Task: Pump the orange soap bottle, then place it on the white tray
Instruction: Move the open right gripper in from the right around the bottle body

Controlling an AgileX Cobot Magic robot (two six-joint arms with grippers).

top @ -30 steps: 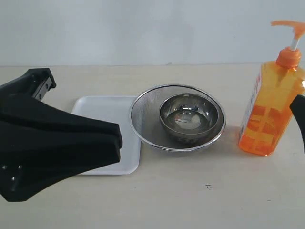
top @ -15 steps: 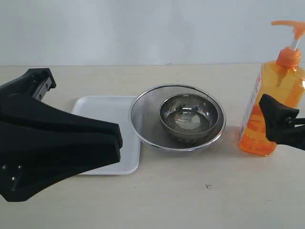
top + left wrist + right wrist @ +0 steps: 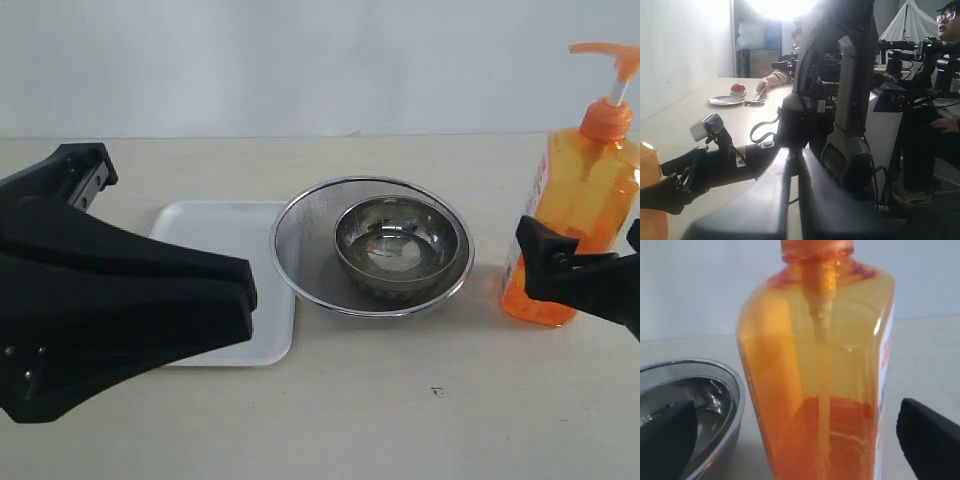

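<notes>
Orange bottle (image 3: 585, 170) stands upright beside the bowl (image 3: 300, 262); right gripper (image 3: 797, 437) gapes around it, not touching. Left gripper (image 3: 248, 292) is clenched shut by the tray (image 3: 225, 228).

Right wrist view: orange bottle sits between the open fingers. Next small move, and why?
Probably close the right gripper on the tall translucent orange soap bottle. Its black fingers stand wide open on either side of the upright body, apparently not touching it, so a grip looks needed to steady it before pumping.
</notes>
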